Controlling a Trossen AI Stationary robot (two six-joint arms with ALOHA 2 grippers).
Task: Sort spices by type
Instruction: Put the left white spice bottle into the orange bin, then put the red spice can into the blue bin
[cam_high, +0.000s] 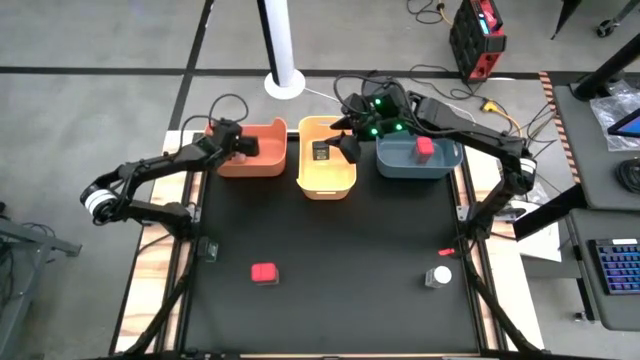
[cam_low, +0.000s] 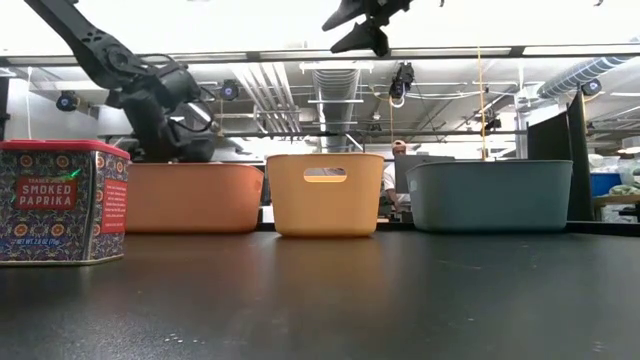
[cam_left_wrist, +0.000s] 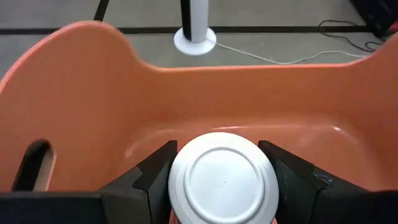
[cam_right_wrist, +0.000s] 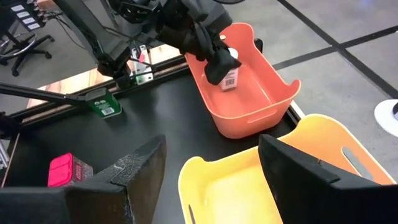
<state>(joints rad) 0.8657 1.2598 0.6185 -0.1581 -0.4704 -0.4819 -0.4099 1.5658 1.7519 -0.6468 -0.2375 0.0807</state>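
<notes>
Left claw (cam_left_wrist: 221, 186): clenched on a white-capped jar (cam_left_wrist: 222, 179), inside the orange bin (cam_left_wrist: 93, 93). Right claw (cam_right_wrist: 211, 174): released, empty, above the yellow bin (cam_right_wrist: 249, 186); black box (cam_high: 320, 153) in the bin below it.

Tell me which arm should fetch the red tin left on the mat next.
Right, probably. The right gripper hangs open and empty over the yellow bin, while the left gripper is holding a white-capped jar in the orange bin. The red tin lies between.

The middle of the table (cam_high: 330, 260) lies open; a red tin (cam_high: 264, 273) and a white-capped jar (cam_high: 439, 276) stand near its front, three bins line the back.
</notes>
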